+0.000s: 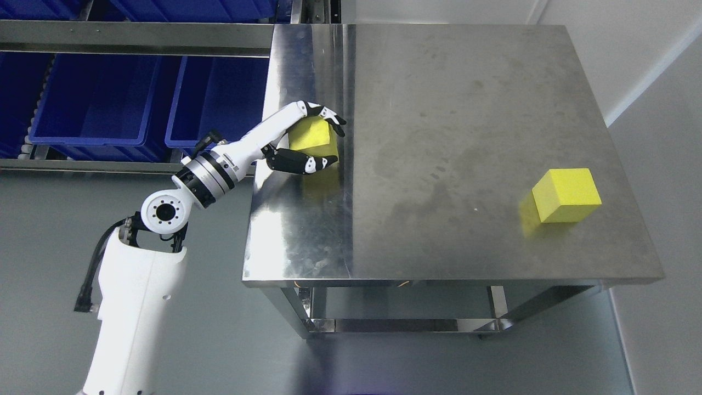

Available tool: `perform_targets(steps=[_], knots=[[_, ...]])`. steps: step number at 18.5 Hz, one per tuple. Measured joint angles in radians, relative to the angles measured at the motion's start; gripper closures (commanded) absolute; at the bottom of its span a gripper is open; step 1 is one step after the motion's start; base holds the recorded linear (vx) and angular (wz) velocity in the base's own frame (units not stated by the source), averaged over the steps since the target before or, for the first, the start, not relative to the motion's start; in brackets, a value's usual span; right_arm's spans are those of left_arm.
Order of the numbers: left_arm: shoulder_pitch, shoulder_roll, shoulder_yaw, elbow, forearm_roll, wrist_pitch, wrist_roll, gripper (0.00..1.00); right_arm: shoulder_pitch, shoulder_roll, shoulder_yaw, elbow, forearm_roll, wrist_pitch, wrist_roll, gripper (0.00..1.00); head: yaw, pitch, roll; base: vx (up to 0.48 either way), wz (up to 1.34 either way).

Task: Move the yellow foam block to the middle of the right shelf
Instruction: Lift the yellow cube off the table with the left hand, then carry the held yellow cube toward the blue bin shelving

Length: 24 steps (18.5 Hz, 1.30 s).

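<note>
A yellow foam block point(311, 140) sits at the left side of the steel table point(466, 109). My left hand point(329, 144) is wrapped around it, fingers curled over its top and thumb along its near side. Whether the block is lifted off the surface or resting on it is unclear; a yellow reflection shows just below it. A second yellow foam block point(567, 195) stands alone near the table's right front corner. My right arm does not appear in the head view.
Blue bins point(98, 101) sit on a shelf rack to the left of the table, behind a steel rail point(137, 38). Grey floor lies in front of the table. A white wall runs along the right.
</note>
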Motion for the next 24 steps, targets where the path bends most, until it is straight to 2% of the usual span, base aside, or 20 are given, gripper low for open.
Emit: perform_targets(steps=[6,14,18,24], knots=[[0.010,-0.045,0.109,-0.007,0.100,0.004,0.061,1.00,0.000,0.000,0.000,0.000,0.000,0.000,0.000,0.00,0.0000,0.000,0.000,-0.002,0.28],[0.067,-0.078,0.243,-0.019,0.297,0.032,0.159,0.99,0.000,0.000,0.000,0.000,0.000,0.000,0.000,0.00,0.0000,0.000,0.000,-0.025,0.94],[0.106,-0.088,0.284,-0.021,0.368,-0.037,0.170,0.99,0.000,0.000,0.000,0.000,0.000,0.000,0.000,0.00,0.0000,0.000,0.000,-0.044,1.16],[0.134,-0.097,0.321,0.004,0.415,-0.237,0.228,0.99,0.000,0.000,0.000,0.000,0.000,0.000,0.000,0.00,0.0000,0.000,0.000,-0.015,1.10]])
